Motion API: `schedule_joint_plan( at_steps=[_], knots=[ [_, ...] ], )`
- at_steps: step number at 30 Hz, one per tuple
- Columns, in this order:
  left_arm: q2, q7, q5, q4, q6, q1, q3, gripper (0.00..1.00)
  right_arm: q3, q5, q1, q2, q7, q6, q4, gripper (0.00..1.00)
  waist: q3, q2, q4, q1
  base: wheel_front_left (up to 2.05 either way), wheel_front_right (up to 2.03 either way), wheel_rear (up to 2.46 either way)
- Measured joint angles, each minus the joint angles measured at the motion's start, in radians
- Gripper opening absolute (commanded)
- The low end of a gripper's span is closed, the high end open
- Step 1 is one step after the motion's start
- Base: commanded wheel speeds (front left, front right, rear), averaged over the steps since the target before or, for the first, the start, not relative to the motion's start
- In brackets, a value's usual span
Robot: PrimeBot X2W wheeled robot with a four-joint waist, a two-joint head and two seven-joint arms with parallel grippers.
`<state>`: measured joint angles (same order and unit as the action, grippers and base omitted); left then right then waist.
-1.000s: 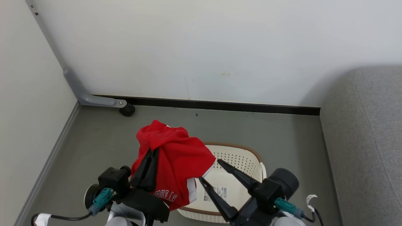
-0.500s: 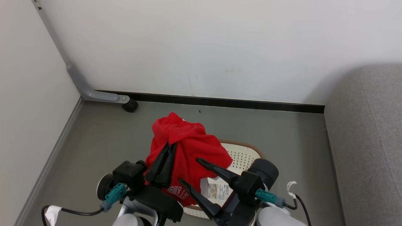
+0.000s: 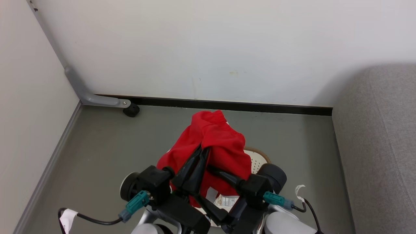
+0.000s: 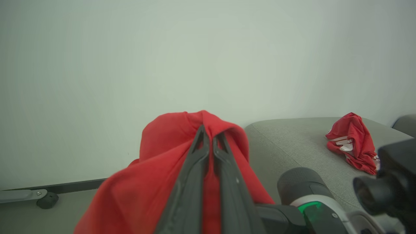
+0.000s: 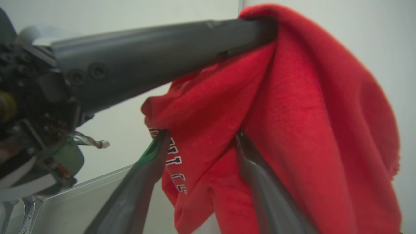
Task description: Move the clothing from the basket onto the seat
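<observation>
My left gripper [image 3: 203, 149] is shut on a red garment of the clothing [image 3: 221, 139], which hangs bunched from its tips above the floor and the basket. The left wrist view has the same pinch [image 4: 209, 134] with red cloth [image 4: 169, 182] draped around both fingers. My right gripper [image 3: 200, 180] is open just below, and a fold of the garment [image 5: 292, 130] with white lettering hangs between its fingers [image 5: 152, 159]. The cream basket [image 3: 258, 159] is mostly hidden behind the cloth and arms. The grey seat [image 3: 377, 146] lies at the right; a second red garment [image 4: 352, 144] rests on the seat [image 4: 292, 143].
A white wall with a black skirting strip [image 3: 227, 105] runs across the back. A grey frame leg with a black castor [image 3: 131, 110] stands in the far-left corner. Grey floor [image 3: 97, 156] lies open on the left, with a narrower strip between basket and seat.
My left gripper has carried the red garment rightward, over the basket. The right gripper has moved left, so the cloth now hangs between its open fingers. The camera has shifted slightly.
</observation>
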<state>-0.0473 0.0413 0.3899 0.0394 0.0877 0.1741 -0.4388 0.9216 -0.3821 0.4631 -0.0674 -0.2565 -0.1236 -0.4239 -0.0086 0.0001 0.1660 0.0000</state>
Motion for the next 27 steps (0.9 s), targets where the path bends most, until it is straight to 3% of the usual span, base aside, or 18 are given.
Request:
schedule_joint_plan(
  at_steps=[5,8,9,12,13,27],
  knots=[
    [0.000,-0.021,0.022,-0.030,-0.010,-0.008,-0.014,0.00,0.001,-0.017,0.001,0.000,0.000,0.000,0.000,0.98,0.000,0.0000,-0.006,0.0000,0.00,0.00,0.00],
    [-0.001,-0.032,0.023,-0.040,-0.019,-0.014,-0.013,0.00,-0.002,-0.025,0.001,0.000,0.000,0.000,-0.001,0.55,0.000,0.0000,-0.010,0.0000,0.00,0.00,0.00],
    [-0.001,-0.035,0.024,-0.043,-0.020,-0.014,-0.012,0.00,-0.004,-0.026,0.001,0.000,0.000,0.000,-0.002,0.36,0.000,0.0000,-0.011,0.0000,0.00,0.00,0.00],
    [-0.001,-0.048,0.024,-0.054,-0.028,-0.015,-0.012,0.00,-0.013,-0.038,0.001,0.000,0.000,0.000,-0.003,0.05,0.001,-0.0001,-0.014,0.0000,0.00,0.00,0.00],
    [-0.001,-0.050,0.024,-0.058,-0.030,-0.016,-0.012,0.00,-0.014,-0.043,0.001,0.000,0.000,0.000,-0.004,0.00,0.001,0.0000,-0.015,0.0000,0.00,0.00,0.00],
    [-0.002,-0.076,0.037,-0.073,-0.071,-0.019,0.017,0.00,-0.033,-0.058,0.001,0.000,0.000,0.000,0.003,0.00,0.009,0.0000,-0.027,0.0000,0.00,0.00,0.00]
  ],
)
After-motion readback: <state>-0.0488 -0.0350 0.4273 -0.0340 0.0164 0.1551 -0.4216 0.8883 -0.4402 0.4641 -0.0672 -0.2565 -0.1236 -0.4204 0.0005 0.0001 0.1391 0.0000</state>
